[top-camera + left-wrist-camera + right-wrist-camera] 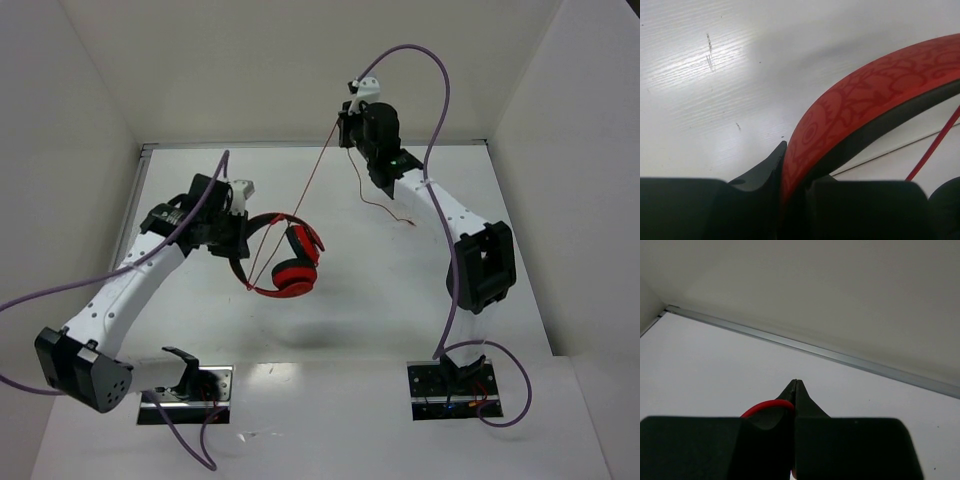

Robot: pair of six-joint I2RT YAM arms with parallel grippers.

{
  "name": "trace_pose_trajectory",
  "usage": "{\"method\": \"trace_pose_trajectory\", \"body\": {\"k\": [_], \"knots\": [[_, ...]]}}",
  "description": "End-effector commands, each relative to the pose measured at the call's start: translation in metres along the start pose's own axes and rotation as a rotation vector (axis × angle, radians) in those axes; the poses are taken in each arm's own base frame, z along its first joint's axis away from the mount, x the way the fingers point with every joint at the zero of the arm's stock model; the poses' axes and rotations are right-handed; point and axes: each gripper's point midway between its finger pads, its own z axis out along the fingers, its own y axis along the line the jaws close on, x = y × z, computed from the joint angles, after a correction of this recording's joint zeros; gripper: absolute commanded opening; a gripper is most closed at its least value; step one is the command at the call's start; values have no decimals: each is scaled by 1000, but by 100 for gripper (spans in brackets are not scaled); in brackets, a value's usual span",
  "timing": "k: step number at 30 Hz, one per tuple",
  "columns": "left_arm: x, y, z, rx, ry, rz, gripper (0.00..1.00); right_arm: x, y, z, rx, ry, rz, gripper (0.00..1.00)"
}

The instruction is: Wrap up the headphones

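Top view first: the headphones [287, 268] hang just left of centre, seemingly lifted off the counter [400, 310]. The left fingers [238, 232] at their 9 o'clock are clamped on the band [268, 217]. From there the thin red cord [300, 205] runs straight and taut up to 1 o'clock, where the right fingers [343, 126] pinch it high near the back wall [250, 70]. Its loose end [385, 212] droops away at 5 o'clock of those fingers. That tight line is the worry: any extra pull from the right looks likely to swing the cups [295, 278] or twist the band in the left grip

Left wrist view: the patterned red band sits wedged between the two black fingers, which are closed hard on it, with the cord at 4 o'clock in the frame. The hold is on a smooth curved surface, so a sideways tug could slide it out, I reckon

Right wrist view: the fingers are pressed together at the tips, with a small red loop of cord bulging at their 9 o'clock. It's a thin cord in a narrow pinch, so it could slip free mid-wrap, and the slack tail could snag on the right arm [450, 215]
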Motion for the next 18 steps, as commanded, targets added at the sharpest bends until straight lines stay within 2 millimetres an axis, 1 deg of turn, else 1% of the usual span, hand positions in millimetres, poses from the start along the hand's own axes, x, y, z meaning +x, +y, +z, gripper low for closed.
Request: {"method": "trace_pose_trajectory", "body": {"k": [1, 2, 3, 4, 5, 6, 7, 8, 9, 10, 11, 12, 15, 16, 18], "knots": [[3, 12, 5, -106, 38, 108, 0, -30, 1, 5, -9, -56, -9, 0], [3, 16, 8, -139, 48, 117, 0, -37, -1, 5, -1, -70, -7, 0], [4, 22, 14, -173, 67, 117, 0, -51, 0, 3, -2, -90, -6, 0], [3, 31, 16, -223, 69, 119, 0, -52, 0, 2, -1, -77, -7, 0], [3, 34, 18, -255, 73, 131, 0, -57, 0, 1, -1, -80, -7, 0], [5, 39, 21, -280, 87, 133, 0, -69, 1, -1, -2, -98, -5, 0], [6, 45, 26, -322, 101, 144, 0, -72, 6, -2, -28, -98, -6, 0], [3, 46, 27, -332, 100, 145, 0, -72, 8, -3, -41, -88, -7, 0], [2, 46, 30, -332, 103, 145, 0, -75, 9, -4, -50, -89, -17, 0], [-3, 45, 32, -329, 93, 154, 0, -80, 10, -5, -51, -98, -16, 0], [-7, 41, 35, -323, 86, 163, 0, -77, 15, -6, -61, -88, -27, 0], [-14, 39, 35, -317, 64, 171, 0, -77, 14, -6, -52, -88, -26, 0], [-16, 46, 45, -353, 85, 191, 0, -71, 12, -6, -39, -67, -18, 0], [-17, 51, 46, -397, 86, 204, 0, -71, 13, -6, -39, -66, 8, 0], [-15, 51, 55, -406, 107, 216, 0, -71, 13, -6, -40, -66, 17, 0]]}}
